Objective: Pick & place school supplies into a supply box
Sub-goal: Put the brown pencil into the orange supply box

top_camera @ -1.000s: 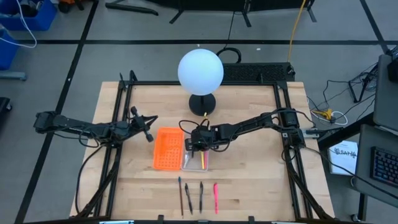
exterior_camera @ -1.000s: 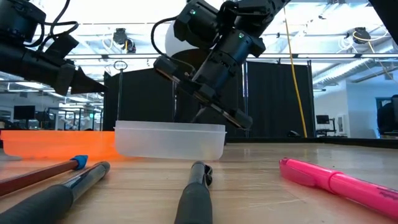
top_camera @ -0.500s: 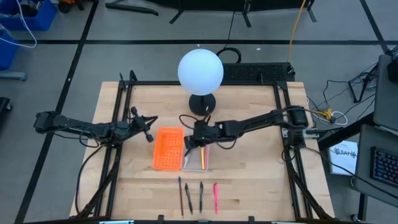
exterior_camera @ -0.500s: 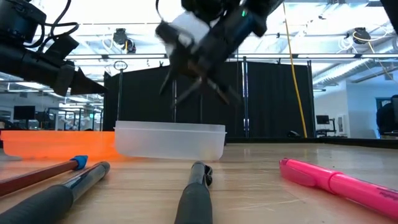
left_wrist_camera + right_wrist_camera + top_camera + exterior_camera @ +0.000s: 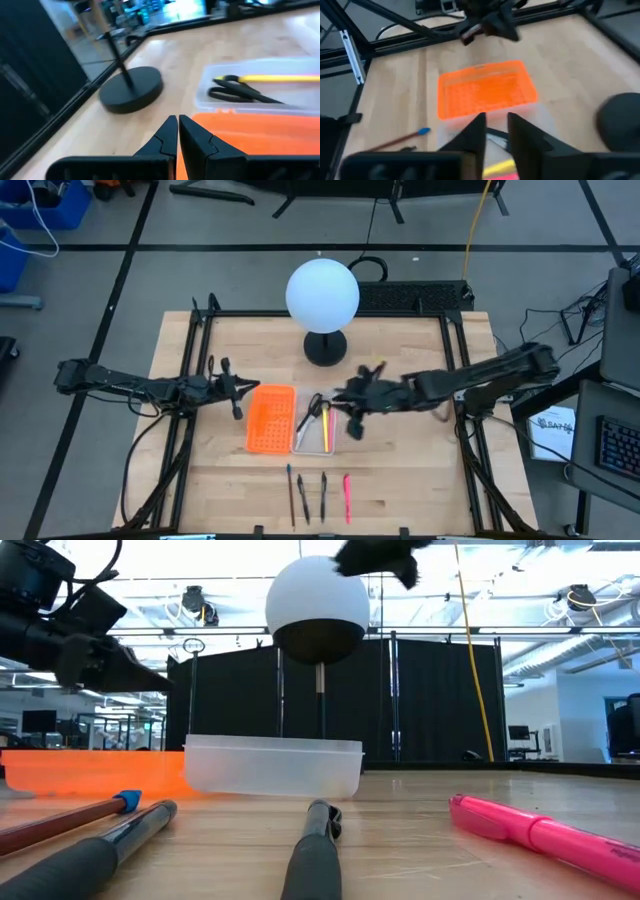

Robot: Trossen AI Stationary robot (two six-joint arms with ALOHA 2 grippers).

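The supply box lies mid-table: an orange grid half (image 5: 270, 420) joined to a clear tray (image 5: 318, 442). In the tray lie dark-handled scissors (image 5: 311, 411) (image 5: 240, 92) and a yellow pencil (image 5: 326, 428) (image 5: 280, 78). Several pens and pencils (image 5: 303, 498) and a pink marker (image 5: 347, 495) lie on the table near its front edge. My right gripper (image 5: 347, 408) (image 5: 495, 132) hangs nearly shut, high above the tray's right side, with nothing between its fingers. My left gripper (image 5: 235, 390) (image 5: 177, 131) is shut, left of the orange half.
A white globe lamp (image 5: 322, 295) on a black round base (image 5: 131, 89) stands behind the box. Black frame rails (image 5: 190, 380) run along the table's left and right sides. Bare wood lies right of the tray.
My right gripper has risen out of the clear tray, rolled about its wrist and drawn toward the table's right edge. The scissors now show lying in the tray where it stood. My left gripper has swung a little in place.
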